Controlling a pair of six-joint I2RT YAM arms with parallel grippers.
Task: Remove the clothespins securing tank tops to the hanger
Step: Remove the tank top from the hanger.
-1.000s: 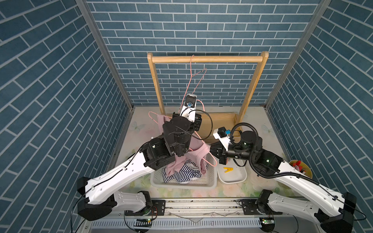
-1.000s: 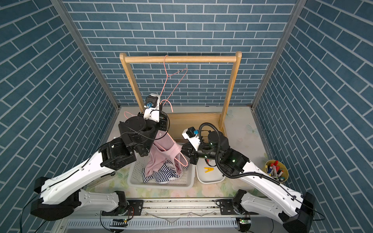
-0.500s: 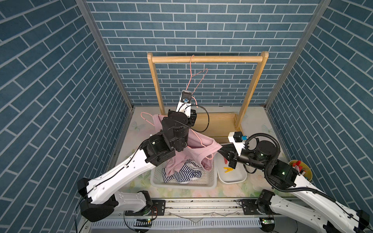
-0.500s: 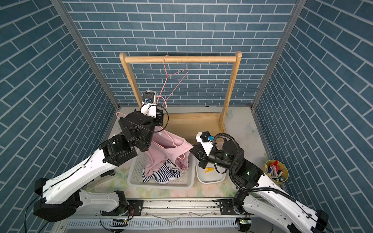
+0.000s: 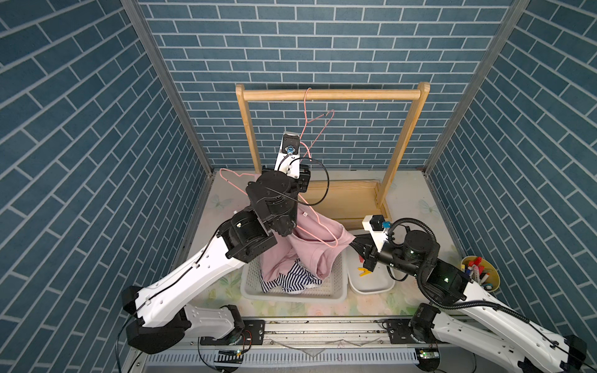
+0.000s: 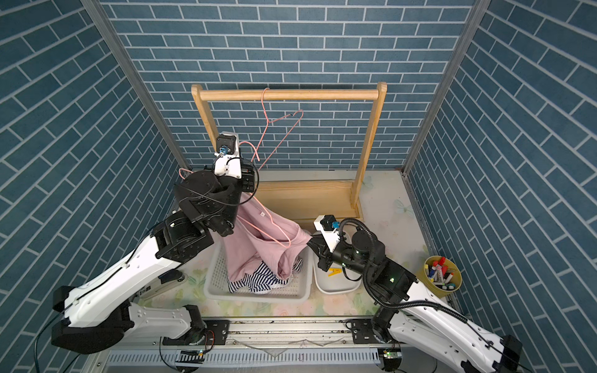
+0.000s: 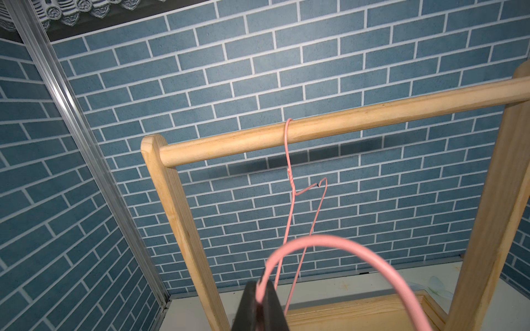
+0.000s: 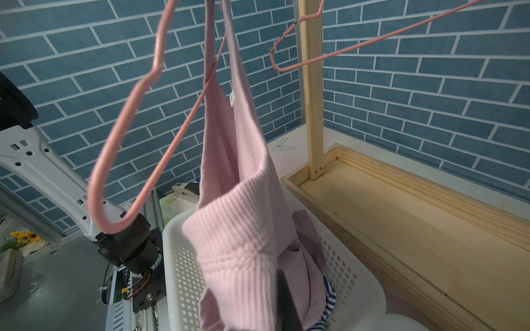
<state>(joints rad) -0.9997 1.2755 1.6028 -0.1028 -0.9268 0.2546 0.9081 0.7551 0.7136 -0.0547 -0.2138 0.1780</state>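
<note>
My left gripper (image 7: 259,299) is shut on the hook of a pink wire hanger (image 5: 318,226) (image 6: 274,222) (image 8: 126,143) and holds it up in front of the wooden rack. The pink tank top (image 5: 310,240) (image 6: 258,239) (image 8: 238,229) hangs from that hanger by a strap, stretched sideways. My right gripper (image 5: 353,243) (image 6: 311,242) is shut on its ribbed edge. The striped tank top (image 5: 290,279) (image 6: 258,277) (image 8: 329,298) lies crumpled in the basket below. One yellow clothespin (image 5: 363,273) (image 6: 334,272) lies in the white tub.
An empty pink hanger (image 5: 315,129) (image 6: 277,129) (image 7: 298,200) hangs on the wooden rail (image 5: 329,94) (image 7: 344,126). A white mesh basket (image 5: 339,287) and a white tub (image 5: 374,287) sit side by side. A yellow cup of markers (image 5: 481,277) stands at the right.
My left arm has lifted the hanger up and back toward the rack. My right arm has drawn back to the right with the pink top's edge, pulling the cloth out sideways.
</note>
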